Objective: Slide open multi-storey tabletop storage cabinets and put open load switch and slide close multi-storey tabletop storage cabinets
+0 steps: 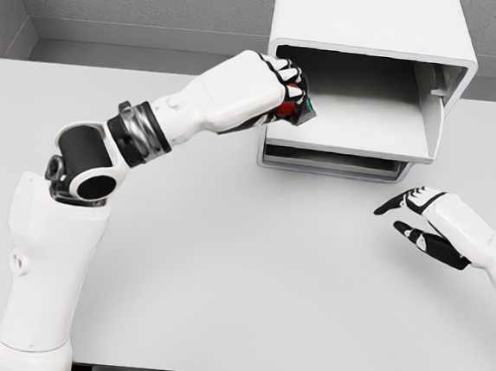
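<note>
Right hand (423, 220) hangs relaxed; left hand (282, 89) grasps the load switch (294, 110) at the open drawer (357, 130); no writing legible.

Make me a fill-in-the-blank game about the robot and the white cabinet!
1. The cabinet has its upper drawer slid ____.
2. The ____ hand holds a red and black switch at the drawer's edge.
3. The right hand hovers over the table with its fingers ____.
4. The drawer's tray looks ____ inside.

Missing words: open; left; open; empty
</note>
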Available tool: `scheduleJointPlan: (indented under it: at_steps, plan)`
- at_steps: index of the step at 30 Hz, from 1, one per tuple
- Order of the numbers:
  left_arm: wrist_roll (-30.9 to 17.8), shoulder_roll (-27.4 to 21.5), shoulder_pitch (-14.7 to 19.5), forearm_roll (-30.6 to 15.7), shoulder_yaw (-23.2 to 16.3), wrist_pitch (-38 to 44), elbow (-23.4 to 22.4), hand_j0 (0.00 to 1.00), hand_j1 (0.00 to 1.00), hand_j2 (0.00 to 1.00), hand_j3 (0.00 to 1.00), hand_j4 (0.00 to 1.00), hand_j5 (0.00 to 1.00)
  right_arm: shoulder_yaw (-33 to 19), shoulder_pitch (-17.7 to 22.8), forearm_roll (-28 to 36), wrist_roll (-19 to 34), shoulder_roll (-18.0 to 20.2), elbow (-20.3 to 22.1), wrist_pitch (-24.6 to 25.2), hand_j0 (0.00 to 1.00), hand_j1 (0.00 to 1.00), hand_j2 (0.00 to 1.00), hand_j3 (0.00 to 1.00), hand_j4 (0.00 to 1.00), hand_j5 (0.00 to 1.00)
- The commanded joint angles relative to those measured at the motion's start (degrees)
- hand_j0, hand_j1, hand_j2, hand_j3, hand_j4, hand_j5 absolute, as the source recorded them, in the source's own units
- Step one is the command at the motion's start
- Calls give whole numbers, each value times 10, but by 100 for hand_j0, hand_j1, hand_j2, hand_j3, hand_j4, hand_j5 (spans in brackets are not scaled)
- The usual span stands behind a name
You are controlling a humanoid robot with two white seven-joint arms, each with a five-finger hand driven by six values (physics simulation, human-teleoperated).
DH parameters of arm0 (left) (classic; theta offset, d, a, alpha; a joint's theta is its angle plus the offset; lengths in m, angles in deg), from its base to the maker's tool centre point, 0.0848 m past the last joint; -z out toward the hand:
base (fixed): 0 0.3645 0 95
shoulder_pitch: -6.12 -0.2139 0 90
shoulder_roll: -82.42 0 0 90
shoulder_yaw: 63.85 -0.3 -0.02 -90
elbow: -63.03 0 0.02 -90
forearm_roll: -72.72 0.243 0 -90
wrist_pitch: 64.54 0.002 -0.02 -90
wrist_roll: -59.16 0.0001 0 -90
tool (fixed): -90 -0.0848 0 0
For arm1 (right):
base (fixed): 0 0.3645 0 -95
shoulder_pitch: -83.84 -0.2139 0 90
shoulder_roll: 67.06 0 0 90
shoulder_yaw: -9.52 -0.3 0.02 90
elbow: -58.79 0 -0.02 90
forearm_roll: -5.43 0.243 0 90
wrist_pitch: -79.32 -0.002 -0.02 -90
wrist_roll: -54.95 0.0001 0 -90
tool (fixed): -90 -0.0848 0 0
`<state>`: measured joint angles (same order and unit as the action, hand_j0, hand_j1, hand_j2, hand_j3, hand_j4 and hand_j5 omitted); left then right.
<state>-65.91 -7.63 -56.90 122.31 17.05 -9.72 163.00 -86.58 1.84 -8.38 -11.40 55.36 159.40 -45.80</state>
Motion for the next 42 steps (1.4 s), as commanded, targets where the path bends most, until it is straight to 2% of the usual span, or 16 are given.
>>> scheduleJointPlan:
  at_steps: [1, 9, 20, 33, 42]
  plan:
    - [1, 0, 0, 17, -5, 2, -6, 31, 31, 31, 31, 31, 31, 1, 0, 5, -1, 0, 1, 1, 57, 57, 57, 57, 57, 57]
    - [1, 0, 6, 18, -27, 2, -6, 31, 31, 31, 31, 31, 31, 1, -6, 5, 2, 0, 1, 1, 57, 57, 57, 57, 57, 57]
    - [1, 0, 40, 18, -58, 2, -31, 30, 30, 30, 30, 30, 30, 2, -11, 6, 2, -1, 1, 1, 57, 57, 57, 57, 57, 57]
    - [1, 0, 87, 18, -98, 2, -87, 30, 30, 30, 30, 30, 30, 6, -15, 6, 2, -2, 0, 1, 58, 58, 58, 58, 58, 58]
    - [1, 0, 109, 31, -125, 2, -104, 30, 30, 30, 30, 30, 30, 6, -27, 6, 3, -3, 1, 1, 58, 58, 58, 58, 58, 58]
